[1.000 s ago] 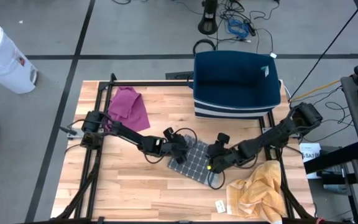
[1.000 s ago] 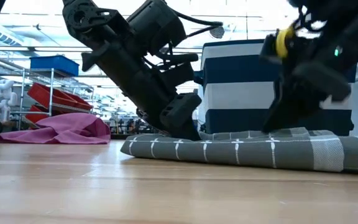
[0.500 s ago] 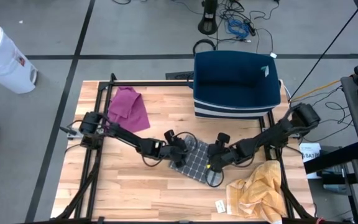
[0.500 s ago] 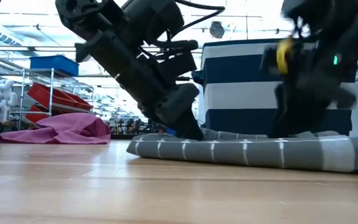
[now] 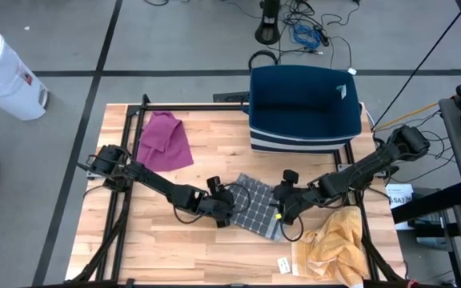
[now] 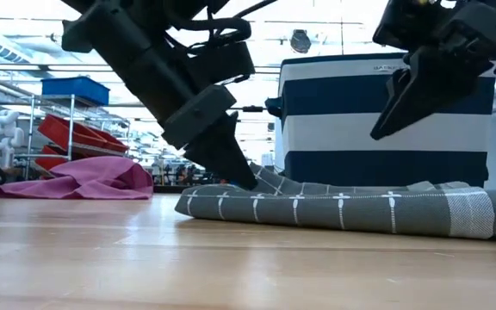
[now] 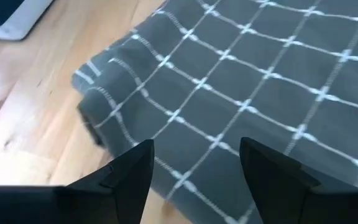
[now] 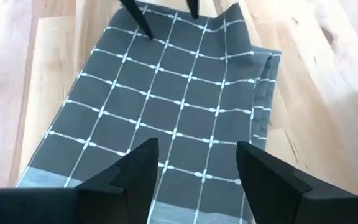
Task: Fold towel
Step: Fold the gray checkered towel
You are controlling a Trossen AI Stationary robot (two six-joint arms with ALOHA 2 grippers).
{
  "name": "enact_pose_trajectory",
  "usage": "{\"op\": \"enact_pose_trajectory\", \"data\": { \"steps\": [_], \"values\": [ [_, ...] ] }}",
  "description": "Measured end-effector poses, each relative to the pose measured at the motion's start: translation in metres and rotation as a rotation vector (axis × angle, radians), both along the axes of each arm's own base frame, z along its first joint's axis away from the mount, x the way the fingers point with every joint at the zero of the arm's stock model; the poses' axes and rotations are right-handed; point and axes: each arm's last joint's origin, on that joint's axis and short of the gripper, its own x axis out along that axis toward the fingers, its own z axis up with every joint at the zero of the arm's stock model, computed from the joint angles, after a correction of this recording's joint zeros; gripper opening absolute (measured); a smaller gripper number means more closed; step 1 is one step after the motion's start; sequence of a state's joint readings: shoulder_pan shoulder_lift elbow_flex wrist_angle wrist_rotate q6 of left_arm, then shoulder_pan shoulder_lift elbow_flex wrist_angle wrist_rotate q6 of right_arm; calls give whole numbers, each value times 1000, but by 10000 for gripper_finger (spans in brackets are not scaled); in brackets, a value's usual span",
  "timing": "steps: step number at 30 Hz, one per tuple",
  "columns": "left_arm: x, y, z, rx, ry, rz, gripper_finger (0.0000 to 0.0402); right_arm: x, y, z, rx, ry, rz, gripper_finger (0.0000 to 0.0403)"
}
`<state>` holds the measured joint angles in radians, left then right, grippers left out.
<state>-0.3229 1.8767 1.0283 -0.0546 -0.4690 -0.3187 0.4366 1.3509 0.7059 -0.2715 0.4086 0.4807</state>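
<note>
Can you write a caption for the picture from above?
Both open grippers, left and right, flank a folded grey checked towel on the wooden table.

Near the middle of the table (image 5: pixel 174 248): the folded towel (image 5: pixel 254 210), lying flat. At the towel's left edge, the left gripper (image 5: pixel 224 210), tips down at the cloth; at its right edge, the right gripper (image 5: pixel 282 210), raised clear above the cloth in the low view. Behind the towel, at the table's far edge: the bin (image 5: pixel 302 108). At the far left corner: a crumpled cloth (image 5: pixel 165 140), well apart from the towel. At the near right corner: another bunched cloth (image 5: pixel 330 244), just beside the right gripper, with a small tag (image 5: pixel 282 265) to its left. Off the table, on the floor to the far left: a pail (image 5: pixel 2 72).
</note>
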Motion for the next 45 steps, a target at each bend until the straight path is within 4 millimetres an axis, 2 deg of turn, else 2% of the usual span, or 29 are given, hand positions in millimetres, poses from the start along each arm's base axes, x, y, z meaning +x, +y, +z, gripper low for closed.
{"op": "enact_pose_trajectory", "data": {
  "steps": [8, 14, 45],
  "values": [
    [-3, -9, -1, -103, 10, -18, 245, -1, 0, -2, 15, 27, 4, 203],
    [-5, -19, -1, -236, -21, 68, 245, -1, 0, -3, 2, 33, 13, 203],
    [-2, -15, 1, -211, -54, 82, 245, 1, -1, 1, 13, 7, 19, 203]
  ]
}}
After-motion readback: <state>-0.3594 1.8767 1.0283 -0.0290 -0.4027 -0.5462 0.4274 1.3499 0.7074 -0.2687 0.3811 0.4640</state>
